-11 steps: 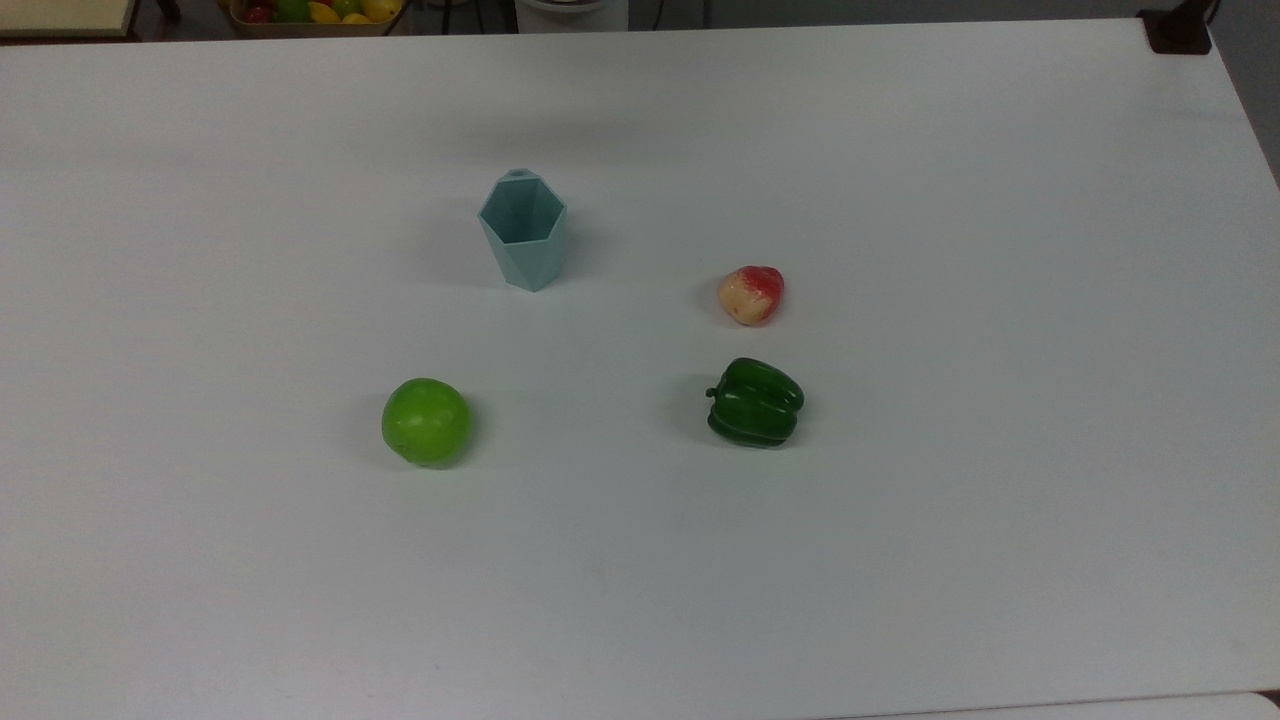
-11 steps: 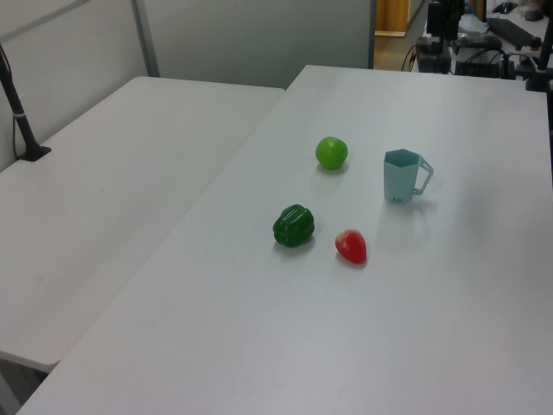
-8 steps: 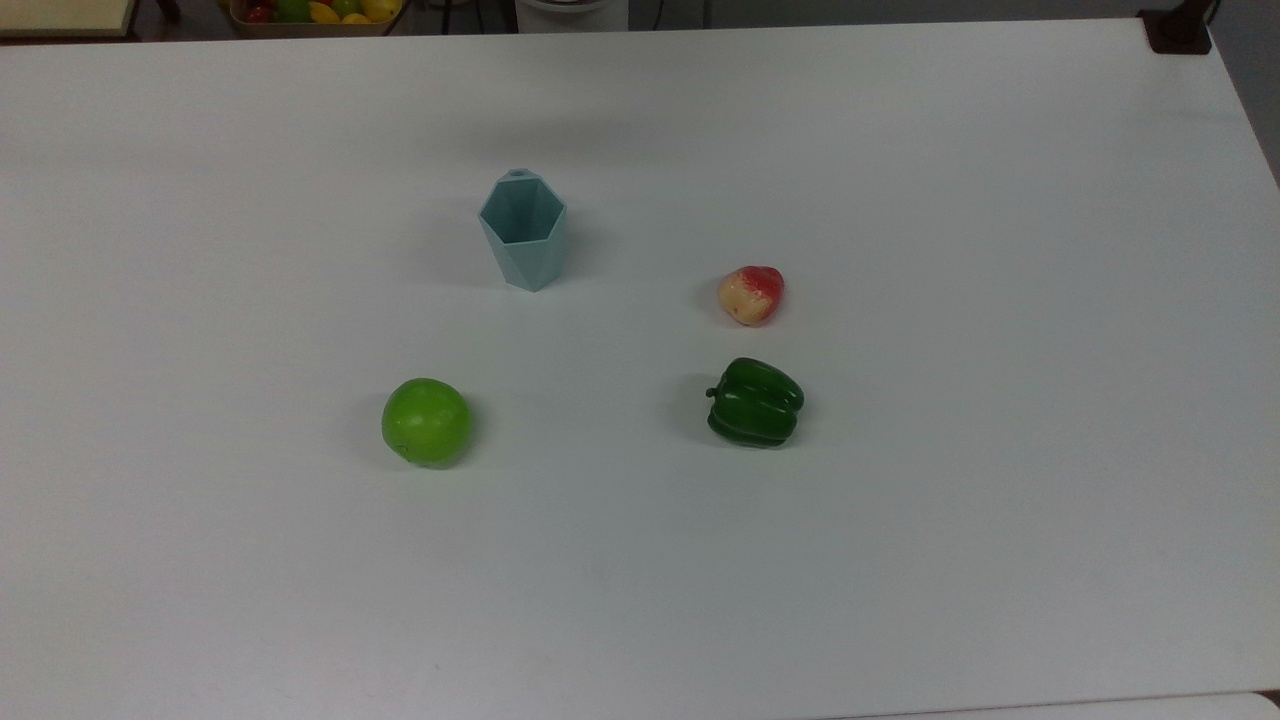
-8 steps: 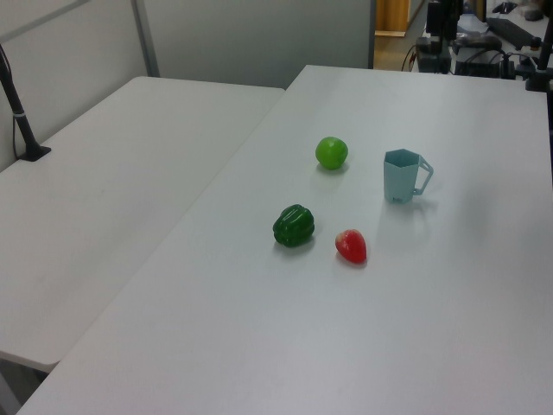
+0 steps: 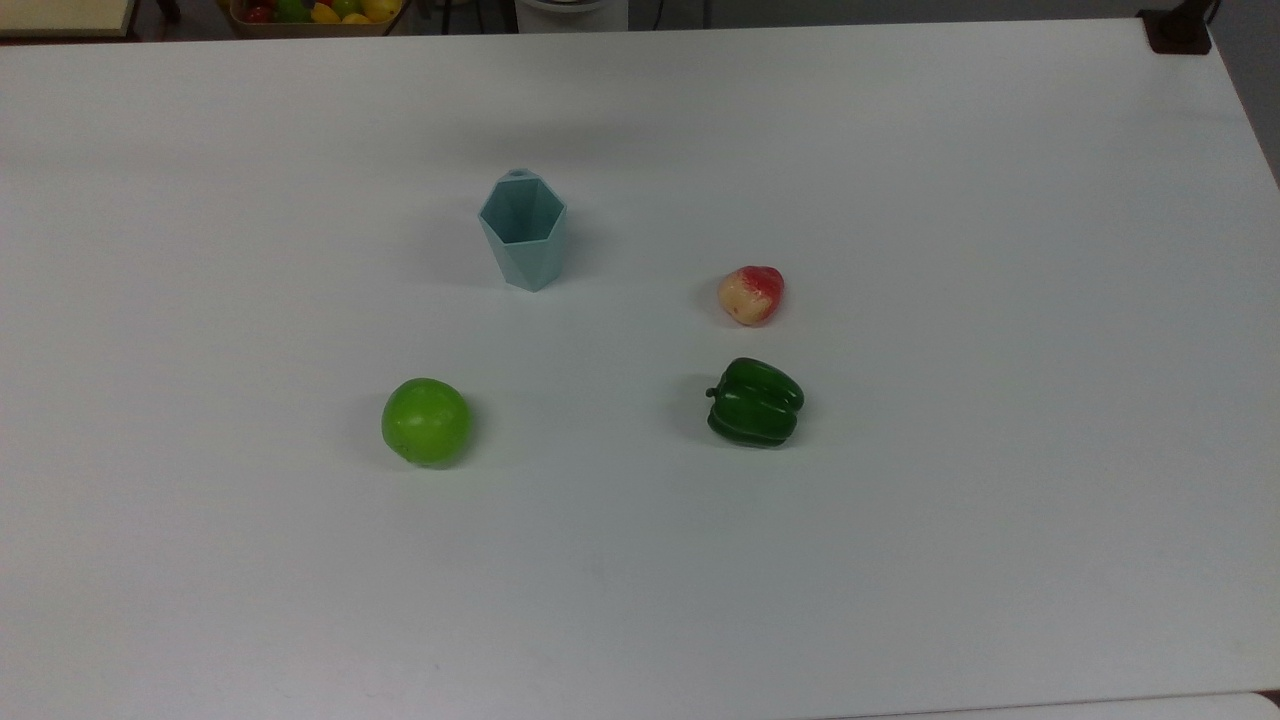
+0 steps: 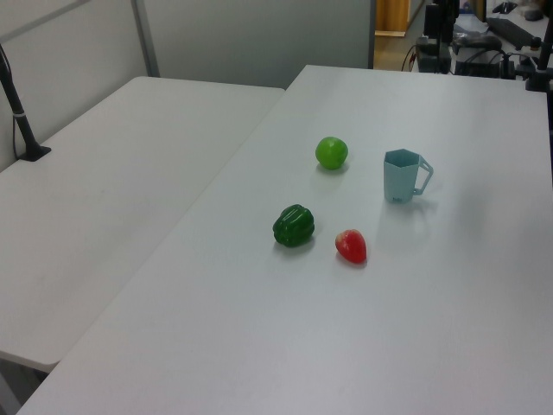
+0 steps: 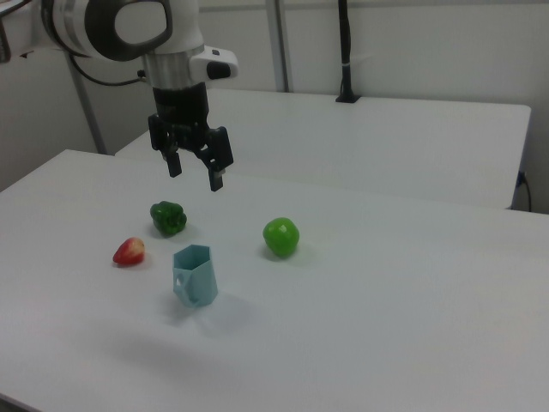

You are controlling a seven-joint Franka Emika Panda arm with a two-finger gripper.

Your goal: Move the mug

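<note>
The mug [image 6: 402,176] stood upright on the white surface [image 6: 415,311], handle toward the left view's right. A green apple [image 6: 332,152], a green pepper [image 6: 294,226] and a red strawberry [image 6: 351,246] lay apart from it.

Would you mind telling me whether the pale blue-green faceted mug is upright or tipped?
Upright: the pale blue-green faceted mug rests on its base on the white table, hexagonal rim up.

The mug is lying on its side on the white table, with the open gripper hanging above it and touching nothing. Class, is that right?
Not quite. The mug stands upright on its base, hexagonal rim up, as the right view shows. The rest holds: it is on the white table, and the open gripper hangs above, touching nothing.
</note>
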